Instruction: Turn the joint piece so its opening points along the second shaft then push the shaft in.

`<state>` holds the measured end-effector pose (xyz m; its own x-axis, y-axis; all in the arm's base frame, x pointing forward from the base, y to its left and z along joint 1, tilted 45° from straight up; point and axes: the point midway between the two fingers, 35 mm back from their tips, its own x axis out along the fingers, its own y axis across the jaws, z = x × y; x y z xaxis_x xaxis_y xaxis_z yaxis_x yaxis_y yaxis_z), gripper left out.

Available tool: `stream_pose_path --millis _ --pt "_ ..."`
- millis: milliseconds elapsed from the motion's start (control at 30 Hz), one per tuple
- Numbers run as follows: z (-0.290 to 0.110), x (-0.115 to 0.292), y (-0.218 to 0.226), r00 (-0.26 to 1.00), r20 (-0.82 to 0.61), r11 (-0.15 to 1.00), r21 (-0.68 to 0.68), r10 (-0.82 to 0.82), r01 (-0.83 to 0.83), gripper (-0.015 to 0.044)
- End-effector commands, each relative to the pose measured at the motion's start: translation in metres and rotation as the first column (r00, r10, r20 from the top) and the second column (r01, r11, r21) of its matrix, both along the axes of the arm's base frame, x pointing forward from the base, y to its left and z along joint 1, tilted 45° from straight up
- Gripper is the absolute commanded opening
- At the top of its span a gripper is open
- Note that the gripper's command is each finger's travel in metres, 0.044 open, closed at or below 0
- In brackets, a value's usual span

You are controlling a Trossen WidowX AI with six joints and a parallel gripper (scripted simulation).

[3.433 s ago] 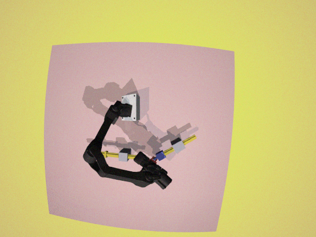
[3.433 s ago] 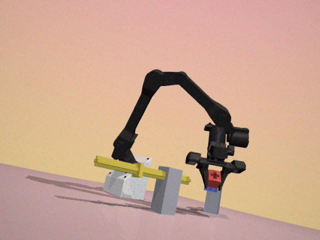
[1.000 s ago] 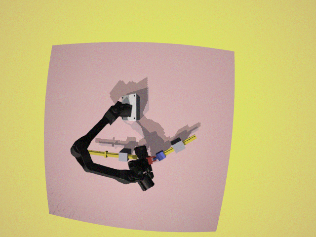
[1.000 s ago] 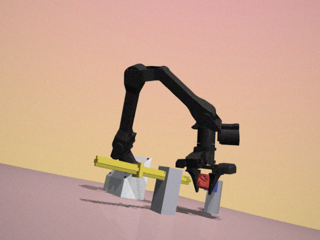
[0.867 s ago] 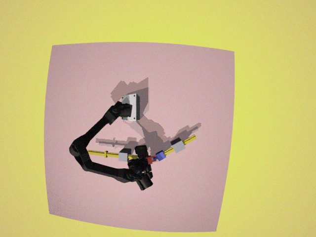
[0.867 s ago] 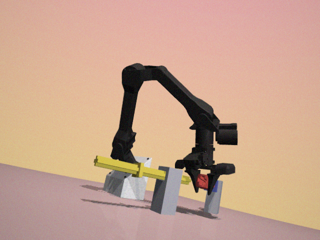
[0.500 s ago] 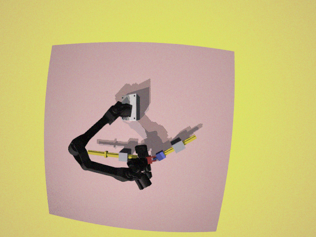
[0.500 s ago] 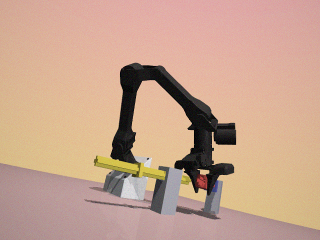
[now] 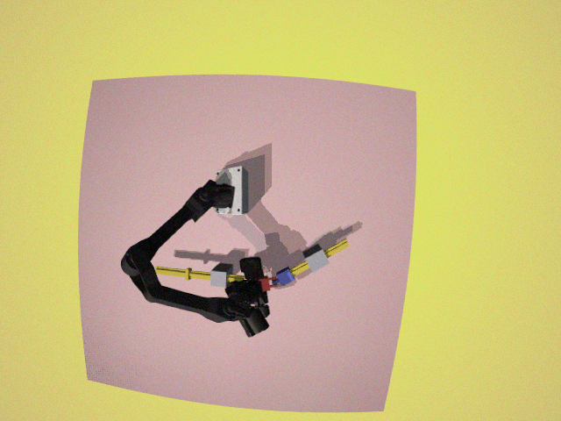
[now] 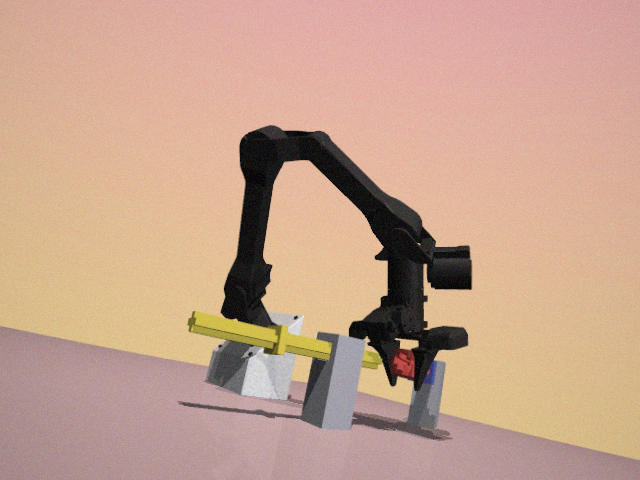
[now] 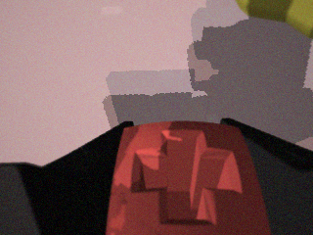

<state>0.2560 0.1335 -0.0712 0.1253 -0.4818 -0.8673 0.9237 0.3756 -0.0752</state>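
My gripper (image 9: pixel 265 284) (image 10: pixel 404 369) (image 11: pixel 176 128) is shut on the red joint piece (image 9: pixel 264 283) (image 10: pixel 402 362) (image 11: pixel 186 176), one black finger on each side. The piece has a cross-shaped opening, which fills the lower middle of the wrist view. A blue hinge part (image 9: pixel 285 276) (image 10: pixel 432 373) links it to the fixed yellow shaft (image 9: pixel 337 247), which runs up and right through a grey block (image 9: pixel 316 260) (image 10: pixel 426 403). The second yellow shaft (image 9: pixel 181 273) (image 10: pixel 242 333) lies to the left in its own grey block (image 9: pixel 218 277) (image 10: pixel 333 382); its near end stops short of the red piece.
The arm's white base (image 9: pixel 235 190) (image 10: pixel 263 361) stands behind the shafts. The arm's elbow (image 9: pixel 133 262) reaches out left over the second shaft's far end. Dark shadows fall on the pink table (image 9: pixel 339 339) around the blocks.
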Motion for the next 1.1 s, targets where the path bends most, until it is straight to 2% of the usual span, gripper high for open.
stream_pose_path --millis 0,133,233,600,967,1067 --pt "0.0 0.0 0.0 1.0 0.0 1.0 0.0 0.0 0.0 0.0026" --pt "0.0 0.0 0.0 1.0 0.0 1.0 0.0 0.0 0.0 0.0131" --pt "0.0 0.0 0.0 1.0 0.0 1.0 0.0 0.0 0.0 0.0147" --pt "0.0 0.0 0.0 1.0 0.0 1.0 0.0 0.0 0.0 0.0436" --pt "0.0001 -0.0002 0.0001 1.0 0.0 1.0 -0.006 -0.001 0.001 0.044" --pt "0.0016 -0.0025 0.002 1.0 0.013 0.997 -0.082 -0.014 0.015 0.044"
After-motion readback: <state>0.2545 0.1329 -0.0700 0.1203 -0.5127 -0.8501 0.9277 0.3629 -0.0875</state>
